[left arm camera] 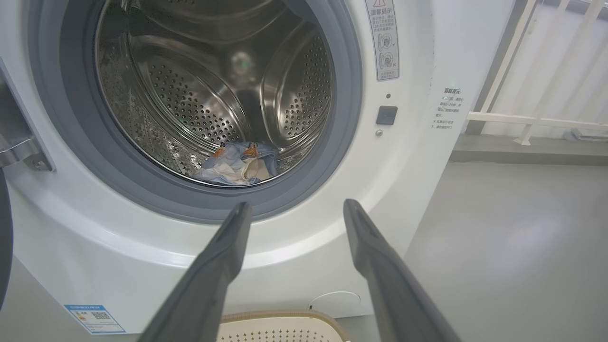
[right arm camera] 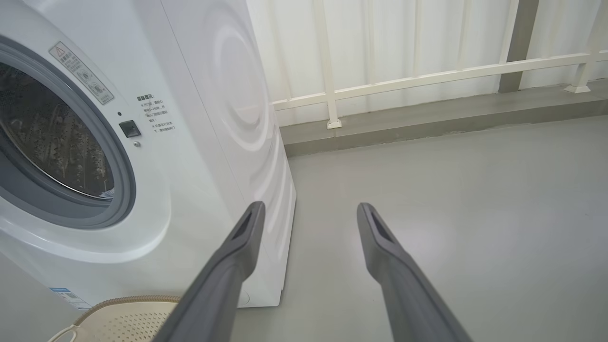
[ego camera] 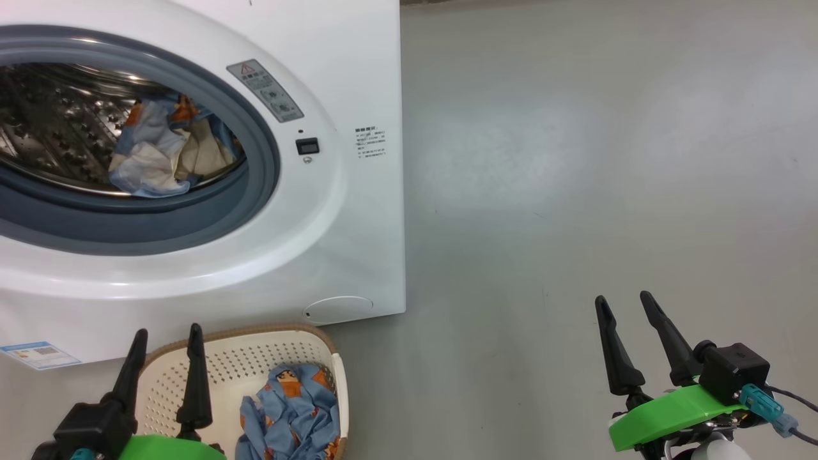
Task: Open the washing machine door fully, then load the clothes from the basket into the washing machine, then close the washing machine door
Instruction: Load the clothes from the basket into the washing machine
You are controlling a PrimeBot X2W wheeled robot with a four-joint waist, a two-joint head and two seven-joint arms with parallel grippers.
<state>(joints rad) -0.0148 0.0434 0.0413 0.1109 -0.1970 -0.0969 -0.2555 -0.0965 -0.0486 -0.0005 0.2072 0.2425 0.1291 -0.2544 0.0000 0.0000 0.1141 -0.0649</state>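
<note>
Both spread, empty: left pincer [ego camera: 167,329] over basket [ego camera: 236,367], clothes [ego camera: 291,412] just to its right; right pincer [ego camera: 622,296] far off.

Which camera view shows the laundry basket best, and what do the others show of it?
The head view: the basket sits before the washing machine, its inside visible with blue clothes in it. The left wrist view catches the basket as a rim strip at the bottom edge; the right wrist view, as one corner.
</note>
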